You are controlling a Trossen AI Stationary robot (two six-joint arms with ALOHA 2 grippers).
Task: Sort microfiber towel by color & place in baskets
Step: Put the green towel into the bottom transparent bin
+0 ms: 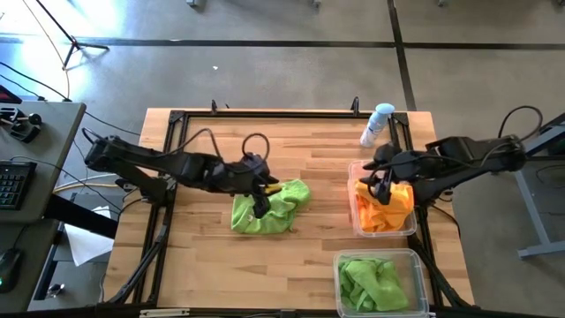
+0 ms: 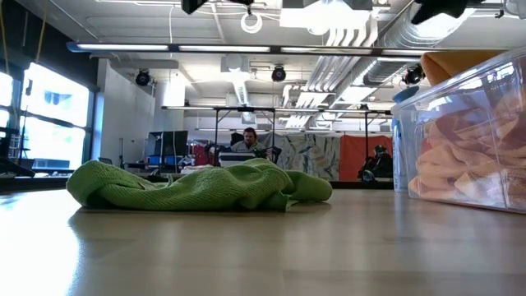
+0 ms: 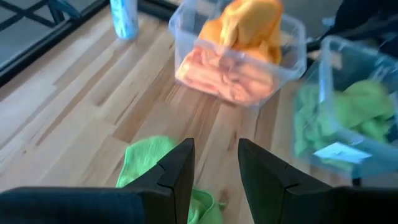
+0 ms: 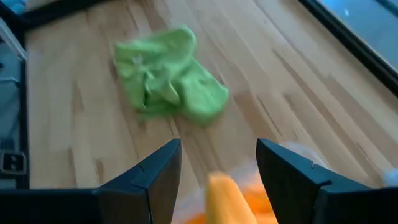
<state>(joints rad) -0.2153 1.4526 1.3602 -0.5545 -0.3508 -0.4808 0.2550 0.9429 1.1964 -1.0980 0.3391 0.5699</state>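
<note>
One lime green towel (image 1: 269,209) lies crumpled on the wood near the table's middle; it also shows in the low view (image 2: 205,186) and the right wrist view (image 4: 168,81). My left gripper (image 1: 261,193) hangs open above this towel's left part (image 3: 146,163), its fingers (image 3: 216,144) clear of it. My right gripper (image 1: 381,184) is open over the far basket (image 1: 357,219), which holds orange towels (image 1: 386,210). A raised orange fold (image 4: 227,198) stands below and between its fingers (image 4: 219,146). The near basket (image 1: 418,265) holds green towels (image 1: 372,283).
A white-and-blue spray bottle (image 1: 378,124) stands near the far right corner, beyond the orange basket. A black frame (image 1: 265,114) edges the table. Bare wood lies between the green towel and the baskets and along the near edge. A person sits far behind (image 2: 249,140).
</note>
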